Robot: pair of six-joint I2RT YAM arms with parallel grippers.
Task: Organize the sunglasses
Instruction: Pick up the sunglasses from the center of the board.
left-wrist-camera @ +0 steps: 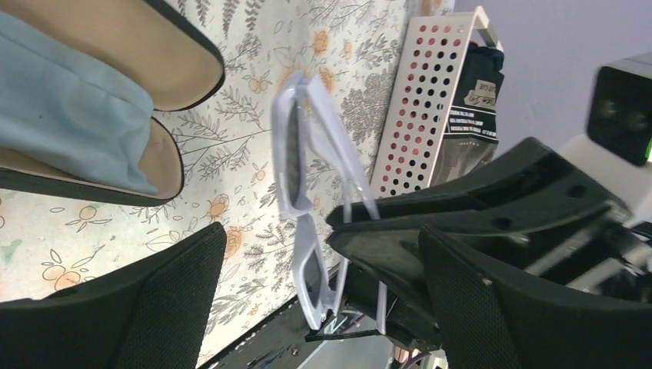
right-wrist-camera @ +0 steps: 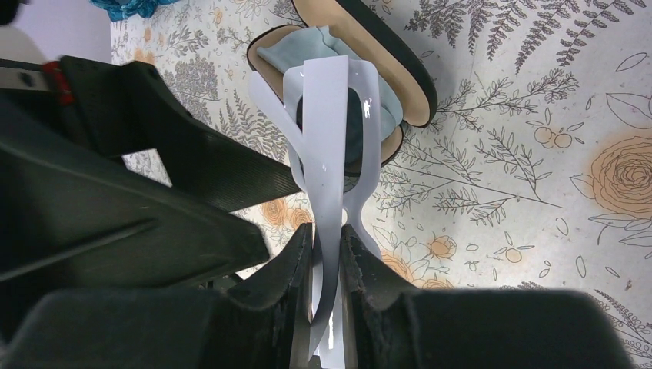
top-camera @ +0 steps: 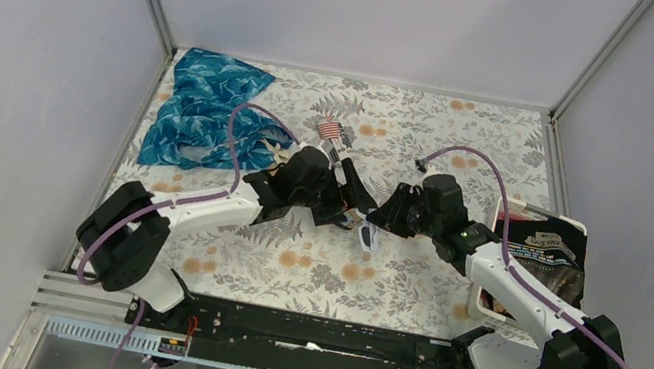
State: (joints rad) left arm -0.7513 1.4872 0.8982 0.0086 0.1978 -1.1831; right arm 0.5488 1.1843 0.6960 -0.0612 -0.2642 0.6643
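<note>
From above, the left claw (top-camera: 354, 208) and right claw (top-camera: 385, 217) meet mid-table, with the sunglasses (top-camera: 365, 237) showing pale beneath them. The left wrist view shows the left claw spread wide, gripping nothing. In the right wrist view, the right claw pinches one thin arm of the sunglasses above the open case (right-wrist-camera: 388, 69). With so slim a hold, I'd fear the pair swinging or slipping and missing the case.
</note>
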